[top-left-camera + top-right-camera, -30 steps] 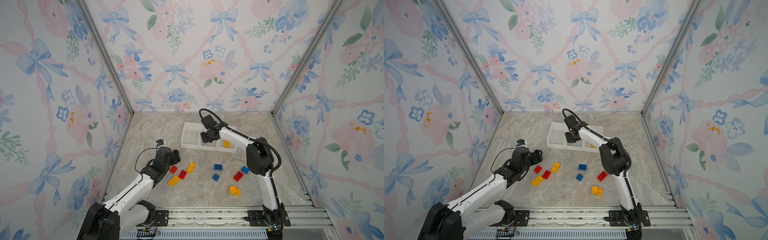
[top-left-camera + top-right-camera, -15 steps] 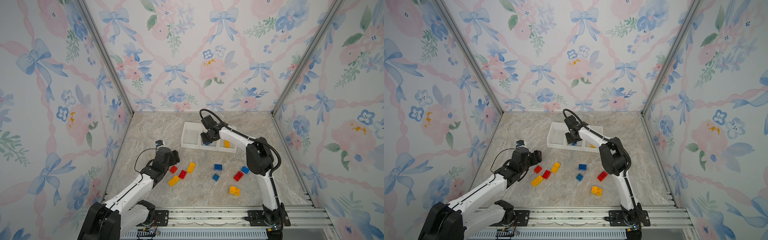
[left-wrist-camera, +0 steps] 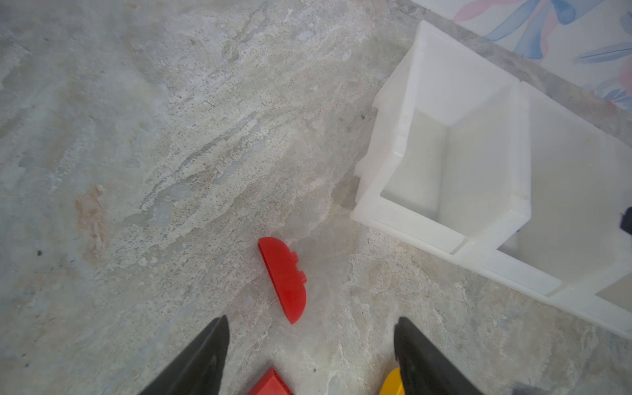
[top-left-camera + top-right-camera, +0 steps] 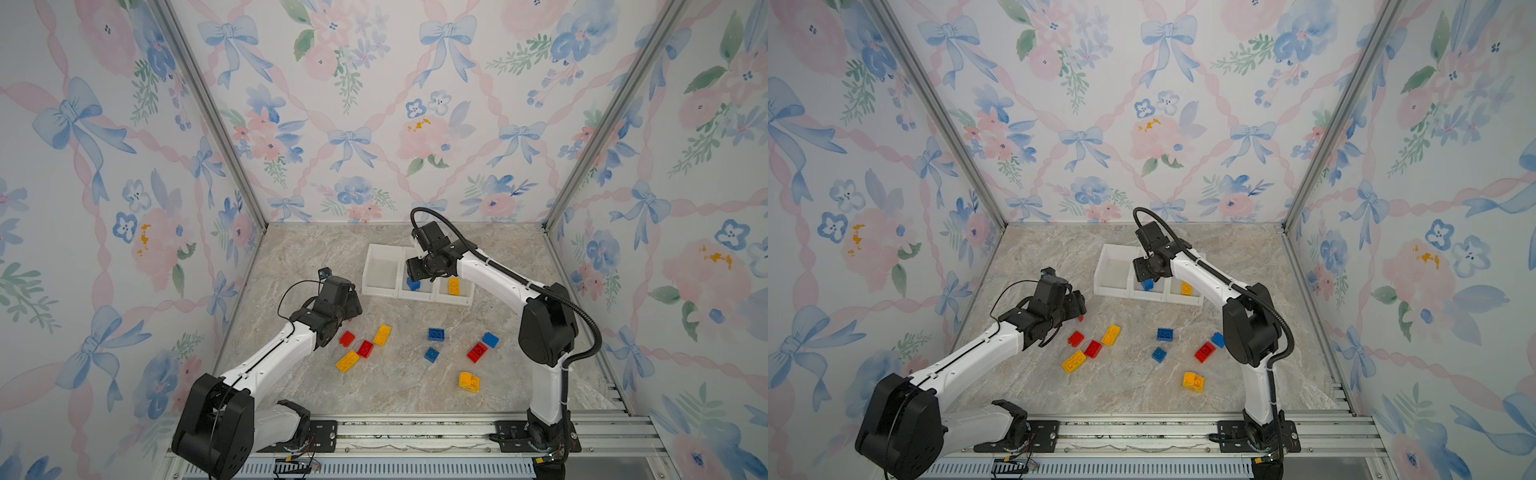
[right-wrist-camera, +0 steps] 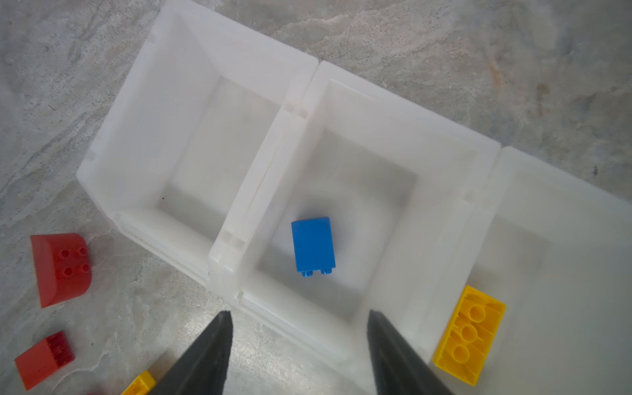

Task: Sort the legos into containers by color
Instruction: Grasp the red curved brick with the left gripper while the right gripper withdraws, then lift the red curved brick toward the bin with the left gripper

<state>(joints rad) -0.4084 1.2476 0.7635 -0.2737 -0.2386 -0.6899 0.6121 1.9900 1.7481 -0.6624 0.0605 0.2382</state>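
Three joined white containers point(image 4: 376, 291) stand at the back of the table. My right gripper point(image 5: 299, 318) hangs open above the middle one. A blue lego point(image 5: 313, 244) lies on that bin's floor, free of the fingers. In the right bin lies a yellow lego point(image 5: 470, 333); the left bin holds nothing. Left of the bins my left gripper point(image 3: 311, 328) is open, low over the table, and a red half-round lego point(image 3: 284, 278) lies just ahead of its fingertips. Both grippers show in both top views, the right gripper point(image 4: 415, 270) and the left gripper point(image 4: 1077, 305).
Loose legos lie across the table's middle: two red ones point(image 4: 365, 348) and two yellow ones point(image 4: 347, 360) near my left arm, blue ones point(image 4: 436, 333), a red one point(image 4: 477, 352) and a yellow one point(image 4: 469, 382) toward the right arm. Floral walls enclose three sides.
My right gripper has opened over the middle bin, and the blue lego it held now lies inside. The left arm has barely moved.
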